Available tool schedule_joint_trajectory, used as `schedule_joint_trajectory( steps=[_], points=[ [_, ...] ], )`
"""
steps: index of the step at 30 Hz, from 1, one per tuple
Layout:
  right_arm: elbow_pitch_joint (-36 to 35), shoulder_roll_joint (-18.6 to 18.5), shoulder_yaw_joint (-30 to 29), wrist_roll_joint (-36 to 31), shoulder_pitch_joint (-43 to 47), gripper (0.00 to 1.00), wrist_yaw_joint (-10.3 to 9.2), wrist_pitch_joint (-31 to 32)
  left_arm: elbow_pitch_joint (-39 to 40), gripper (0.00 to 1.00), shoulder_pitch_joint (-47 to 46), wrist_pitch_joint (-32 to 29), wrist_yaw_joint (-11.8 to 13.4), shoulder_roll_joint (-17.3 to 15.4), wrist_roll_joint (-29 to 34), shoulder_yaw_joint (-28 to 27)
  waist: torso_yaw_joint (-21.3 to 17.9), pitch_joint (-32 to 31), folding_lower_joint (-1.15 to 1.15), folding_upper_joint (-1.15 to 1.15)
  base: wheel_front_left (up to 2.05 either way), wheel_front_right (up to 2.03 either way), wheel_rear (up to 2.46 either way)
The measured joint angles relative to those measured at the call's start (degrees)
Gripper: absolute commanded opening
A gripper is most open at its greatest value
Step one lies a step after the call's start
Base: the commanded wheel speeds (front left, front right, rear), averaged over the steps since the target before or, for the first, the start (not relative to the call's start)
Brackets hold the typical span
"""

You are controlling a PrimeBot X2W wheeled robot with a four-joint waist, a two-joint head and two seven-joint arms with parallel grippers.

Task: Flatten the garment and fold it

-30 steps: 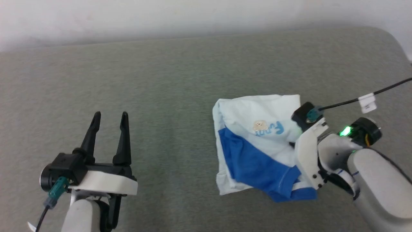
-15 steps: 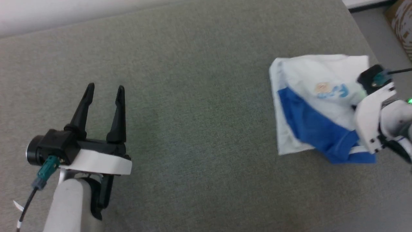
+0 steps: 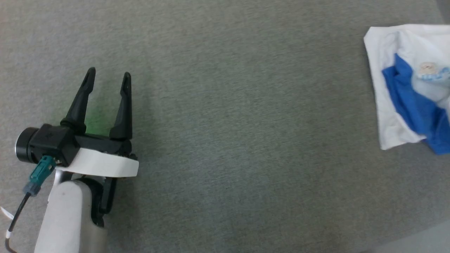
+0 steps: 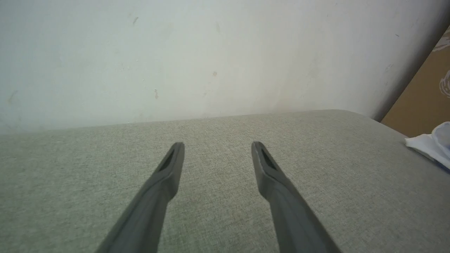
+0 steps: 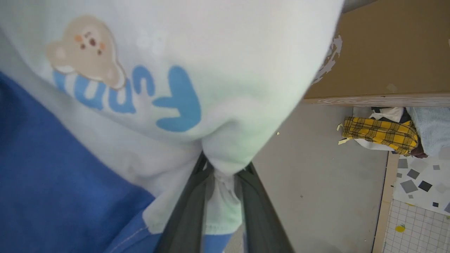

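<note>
The garment (image 3: 404, 88) is bunched at the far right of the head view, white body with a blue sleeve across it. Up close in the right wrist view, the garment (image 5: 151, 70) shows a bear print and blue letters. There my right gripper (image 5: 223, 168) is shut on a pinch of its white cloth, which hides the fingertips. My left gripper (image 3: 108, 75) stands open and holds nothing at the left of the grey-green surface, far from the shirt. From the left wrist, the left gripper (image 4: 218, 147) points at the wall, and a white corner of the garment (image 4: 429, 144) lies at the right edge.
The grey-green padded surface (image 3: 228, 123) runs back to a white wall (image 4: 211, 52). Off its right side stand a brown cardboard box (image 5: 386, 52), bare floor (image 5: 323, 175), and a heap of clothes with a yellow plaid piece (image 5: 379, 131).
The right arm has moved right, so it has left the head camera's picture. The garment, held by the right gripper, has moved right, farther from the left gripper, which stays open.
</note>
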State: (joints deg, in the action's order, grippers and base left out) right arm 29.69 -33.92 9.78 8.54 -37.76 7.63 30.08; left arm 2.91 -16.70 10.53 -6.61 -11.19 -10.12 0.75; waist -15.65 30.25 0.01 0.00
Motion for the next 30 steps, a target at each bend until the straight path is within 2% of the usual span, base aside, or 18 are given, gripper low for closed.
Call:
schedule_joint_trajectory(
  steps=[4,5,6,7,15,23,30],
  points=[
    [2.74,1.0,-3.48,-3.15,-1.76,0.0,0.0,-1.9,0.08,1.0,-0.14,0.0,0.01,-0.14,-0.01,0.23,1.62,1.09,0.0,0.0,0.0,0.0,0.0],
    [3.61,1.4,-4.3,-3.66,-1.99,0.29,0.0,-1.7,0.07,1.0,-0.14,0.0,0.01,-0.16,-0.02,0.29,1.99,1.26,0.0,0.0,0.0,0.0,0.0],
    [4.27,1.8,-5.31,-4.08,-2.07,0.84,-0.01,-1.44,0.03,1.0,-0.14,0.02,0.02,-0.16,-0.02,0.4,2.32,1.37,0.0,0.0,0.0,0.0,0.0],
    [4.72,2.1,-6.25,-4.77,-2.07,1.0,-0.01,-1.46,-0.03,1.0,-0.14,0.08,0.02,-0.16,-0.03,0.45,2.62,1.41,0.0,0.0,0.0,0.0,0.0],
    [4.66,4.69,-14.55,-8.69,-2.68,1.0,-0.01,-1.52,-2.35,1.0,0.02,1.3,0.14,0.19,-0.49,0.66,3.57,-1.53,0.0,0.0,0.0,0.0,0.0],
    [-7.46,9.73,-17.23,-7.14,-5.61,1.0,-0.01,-12.74,-4.72,1.0,2.64,3.1,1.67,1.77,-1.54,-0.36,4.31,-8.74,-0.01,0.0,0.0,0.0,0.0],
    [-18.08,18.35,-17.34,-2.89,-3.66,1.0,-0.02,-23.35,-5.08,1.0,4.75,3.67,4.33,3.43,-3.0,-2.25,6.08,-16.15,-0.02,0.0,0.0,0.0,0.0]
  ],
)
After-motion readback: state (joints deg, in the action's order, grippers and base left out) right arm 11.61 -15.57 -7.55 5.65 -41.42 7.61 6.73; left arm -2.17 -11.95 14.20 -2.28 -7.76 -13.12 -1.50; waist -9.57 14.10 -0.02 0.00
